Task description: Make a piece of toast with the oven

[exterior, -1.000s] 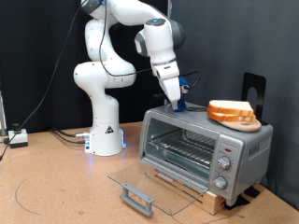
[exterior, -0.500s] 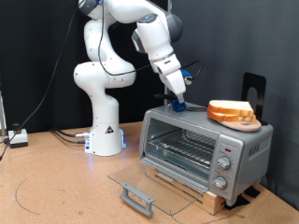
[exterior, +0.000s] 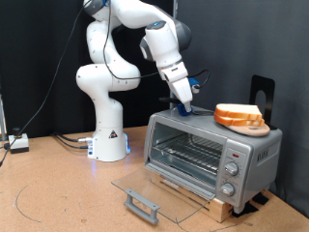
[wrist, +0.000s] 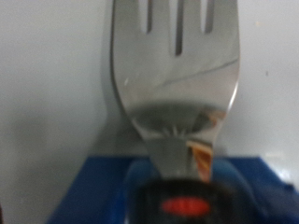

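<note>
The silver oven (exterior: 214,155) stands on a wooden board. Its glass door (exterior: 145,184) is folded down flat and the wire rack (exterior: 188,153) inside is bare. The piece of toast (exterior: 238,117) lies on the oven's top at the exterior view's right, stacked with a second slice. My gripper (exterior: 183,101) hangs over the left part of the oven's top, apart from the bread. It is open by a slotted metal utensil (wrist: 176,75) with a blue part near its base. The utensil fills the wrist view, so my fingers do not show there.
The door's grey bar handle (exterior: 142,205) juts out low in front of the oven. Two knobs (exterior: 231,172) sit on the oven's right side. A black stand (exterior: 263,95) rises behind the oven. The robot base (exterior: 108,135) and cables (exterior: 68,140) lie to the exterior view's left.
The gripper shifted slightly to the right above the oven's top. The bread and the oven door have not moved.
</note>
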